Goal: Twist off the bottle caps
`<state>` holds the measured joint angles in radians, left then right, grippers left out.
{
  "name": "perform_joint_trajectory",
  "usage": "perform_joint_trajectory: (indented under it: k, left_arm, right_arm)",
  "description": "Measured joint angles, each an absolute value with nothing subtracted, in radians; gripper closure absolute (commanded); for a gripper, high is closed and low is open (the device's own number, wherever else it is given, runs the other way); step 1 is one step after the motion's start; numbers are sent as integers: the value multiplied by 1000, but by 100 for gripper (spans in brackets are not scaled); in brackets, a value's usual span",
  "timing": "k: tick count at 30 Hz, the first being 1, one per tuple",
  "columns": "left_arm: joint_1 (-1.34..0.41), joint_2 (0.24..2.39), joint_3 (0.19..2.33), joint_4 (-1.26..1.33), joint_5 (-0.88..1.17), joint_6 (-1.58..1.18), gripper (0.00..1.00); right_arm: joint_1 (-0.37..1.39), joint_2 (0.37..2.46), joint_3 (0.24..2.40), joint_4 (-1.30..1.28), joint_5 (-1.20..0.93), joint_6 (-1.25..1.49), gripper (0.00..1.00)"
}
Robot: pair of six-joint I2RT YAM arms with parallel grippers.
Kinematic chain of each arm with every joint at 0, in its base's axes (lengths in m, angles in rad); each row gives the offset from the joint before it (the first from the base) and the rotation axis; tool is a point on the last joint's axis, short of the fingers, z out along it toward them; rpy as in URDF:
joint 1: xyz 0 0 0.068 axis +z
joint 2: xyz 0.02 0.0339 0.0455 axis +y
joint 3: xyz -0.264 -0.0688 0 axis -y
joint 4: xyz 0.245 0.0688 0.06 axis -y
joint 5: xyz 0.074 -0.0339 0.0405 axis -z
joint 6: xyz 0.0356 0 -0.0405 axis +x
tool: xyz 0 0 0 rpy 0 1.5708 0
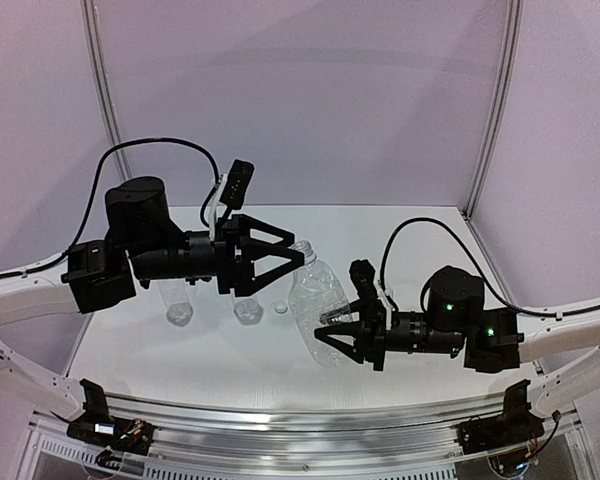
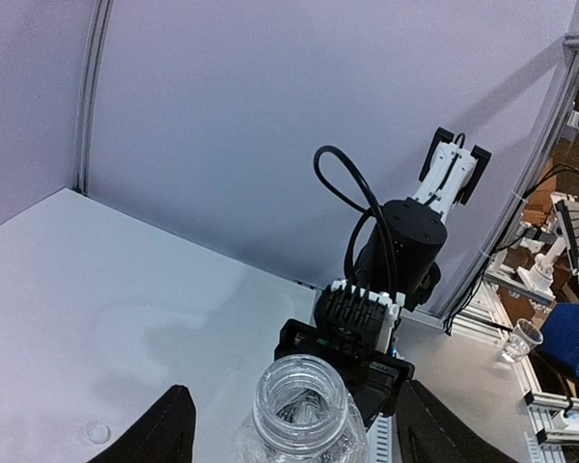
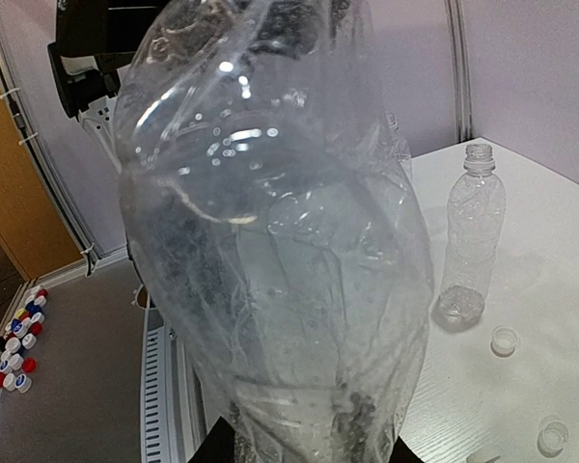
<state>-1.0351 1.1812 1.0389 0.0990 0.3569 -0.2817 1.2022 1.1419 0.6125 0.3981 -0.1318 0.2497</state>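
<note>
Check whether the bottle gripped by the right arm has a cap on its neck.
Yes: in the left wrist view the bottle shows a clear cap still on its neck.

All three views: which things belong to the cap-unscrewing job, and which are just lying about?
Job:
- held bottle, still capped, clamped in the right gripper
- left gripper, open at its neck
- left standing bottle
- middle standing bottle
- loose cap

Lying about:
- coloured caps on the floor
- plastic cup, off to the side
</note>
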Motion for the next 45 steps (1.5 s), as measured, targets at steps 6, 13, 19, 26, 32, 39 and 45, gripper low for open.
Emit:
perform_joint_trajectory:
  k: [6,13,19,26,32,39,45]
  left_arm:
    - [-1040,1214,1063,80,354,-281,45]
    - [-1048,1245,1088,70,355,-279,56]
    - [-1056,1245,1093,65,358,-261,84]
    - [-1056,1254,1108,49,357,-251,88]
    - [-1056,1258,1108,25,342,-242,88]
    - [-1049,1258,1108,14,259,-223,89]
    - [-1035,1261,1102,15,80,-190,88]
  right_arm:
    - [1209,1142,612,398,-131,239,68]
    - [1211,1142,612,393,-126,232,68]
    - [1212,1142,612,387,-116,230,68]
    - [1216,1140,612,387,-96,223,35]
    - [1219,1132,612,387,-37,226,1]
    - [1222,1103,612,383,65,234,1]
    - [1222,1070,612,368,153,245,1]
